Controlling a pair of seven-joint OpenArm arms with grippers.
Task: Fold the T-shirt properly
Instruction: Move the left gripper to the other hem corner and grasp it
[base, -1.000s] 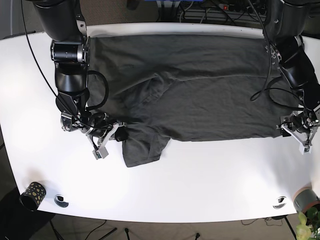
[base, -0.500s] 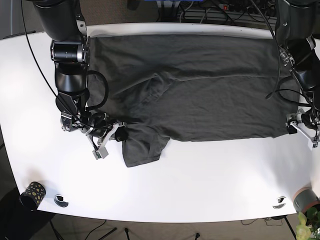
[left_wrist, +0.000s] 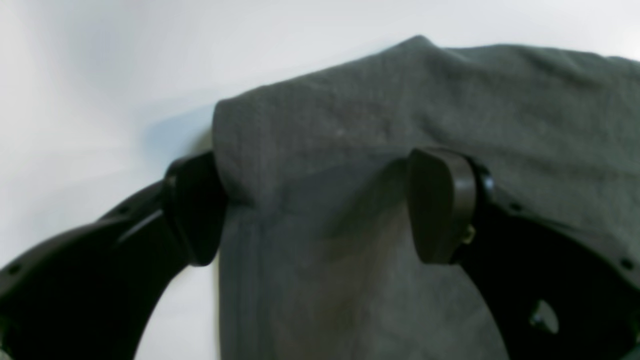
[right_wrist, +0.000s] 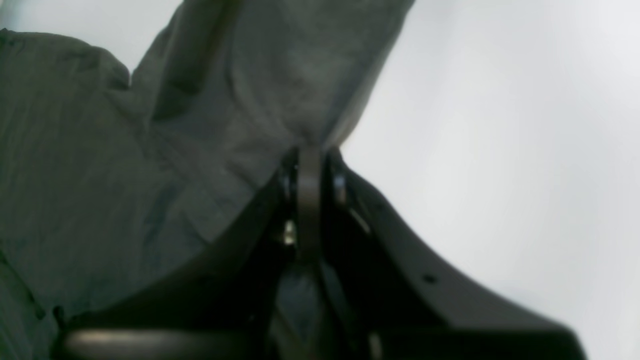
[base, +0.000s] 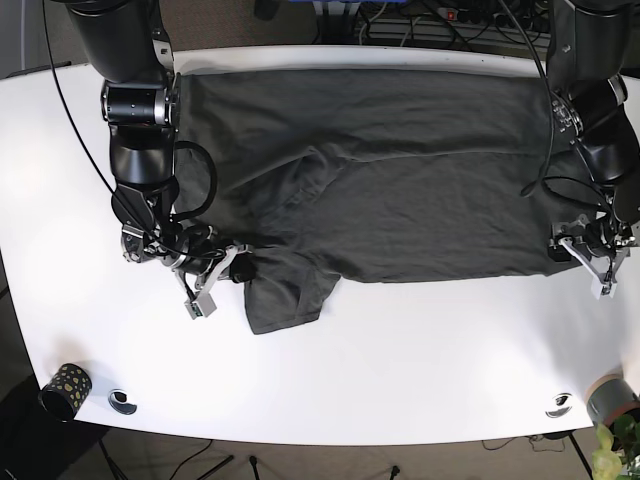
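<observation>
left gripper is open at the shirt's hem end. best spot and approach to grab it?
Grip the shirt at its near corner, coming in low from the table edge. The left gripper already straddles that corner, jaws open; the cloth there is raised up between them.

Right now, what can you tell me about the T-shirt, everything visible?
The T-shirt is dark grey knit cloth, wrinkled, spread flat across the white table, one sleeve folded over near its middle. The right claw is shut on the sleeve edge; the left claw is open around a raised hem corner.
</observation>
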